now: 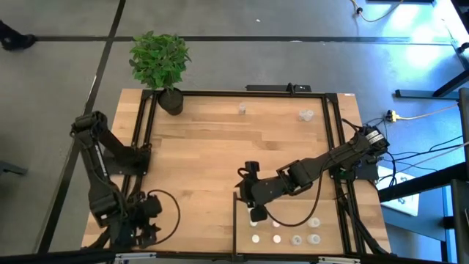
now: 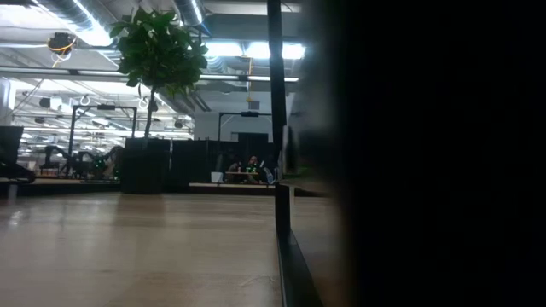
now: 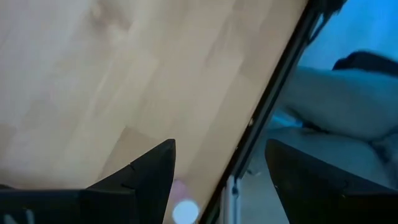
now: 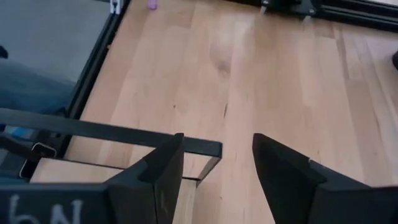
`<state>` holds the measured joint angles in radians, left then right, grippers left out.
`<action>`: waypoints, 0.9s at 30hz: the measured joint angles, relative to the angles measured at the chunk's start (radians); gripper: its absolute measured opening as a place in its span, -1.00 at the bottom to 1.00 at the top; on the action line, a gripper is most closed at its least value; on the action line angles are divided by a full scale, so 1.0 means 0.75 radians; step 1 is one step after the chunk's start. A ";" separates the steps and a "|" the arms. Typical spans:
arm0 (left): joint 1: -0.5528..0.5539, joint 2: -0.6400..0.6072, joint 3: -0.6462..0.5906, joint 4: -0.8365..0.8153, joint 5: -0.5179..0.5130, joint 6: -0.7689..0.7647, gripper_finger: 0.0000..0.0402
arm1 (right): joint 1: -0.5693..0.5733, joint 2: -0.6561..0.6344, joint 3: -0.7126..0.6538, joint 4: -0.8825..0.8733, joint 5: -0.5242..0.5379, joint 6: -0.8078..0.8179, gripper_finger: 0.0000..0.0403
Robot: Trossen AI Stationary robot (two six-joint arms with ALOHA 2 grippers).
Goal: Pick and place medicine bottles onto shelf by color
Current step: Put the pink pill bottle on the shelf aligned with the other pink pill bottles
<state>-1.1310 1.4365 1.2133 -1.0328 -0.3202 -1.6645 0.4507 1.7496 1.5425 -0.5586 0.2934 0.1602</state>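
Bench (image 1: 205, 147): planked wood inside a black frame, with a potted plant (image 1: 161, 66) at the far left corner.

Shelf (image 1: 293, 220): pale panel at the near right of the bench, with a black edge strip on its left side.

Bottles, placed: a near row (image 1: 286, 239) of about four small white or pale bottles on the shelf, and about three more (image 1: 315, 222) just behind the row.

Bottles, waiting: two translucent ones (image 1: 306, 115) and (image 1: 242, 110) near the far edge, well apart from the shelf. One pinkish bottle (image 4: 152, 4) showed in the right wrist view at the bench's edge.

Right end effector (image 1: 253, 198): over the shelf's left part, fingers apart, nothing between them in the right wrist view. A white bottle (image 1: 256, 215) stood just below it in the high view; whether they touched could not be told.

Left end effector (image 1: 143, 220): moving at the near left corner, fingers apart, empty.

Risks, as judged: a sideways move by the right arm could knock over the white bottle, if the fingers were low enough. Bottles are tiny and light, so one could roll off the open edge. The translucent ones are hard to tell apart by colour, so a wrong group is possible.
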 joint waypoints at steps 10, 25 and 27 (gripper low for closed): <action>-0.111 0.107 0.000 0.003 0.024 0.029 0.20 | -0.002 0.000 -0.001 0.162 -0.081 -0.152 -0.04; -0.220 0.247 -0.001 0.044 0.116 0.073 0.20 | -0.016 0.001 -0.001 0.275 -0.209 -0.259 -0.04; -0.239 0.265 -0.001 0.044 0.117 0.101 0.20 | -0.019 0.001 -0.001 0.275 -0.209 -0.257 -0.04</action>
<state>-1.3101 1.6350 1.2129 -0.9996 -0.2325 -1.5884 0.4363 1.7504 1.5417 -0.3523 0.1368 -0.0326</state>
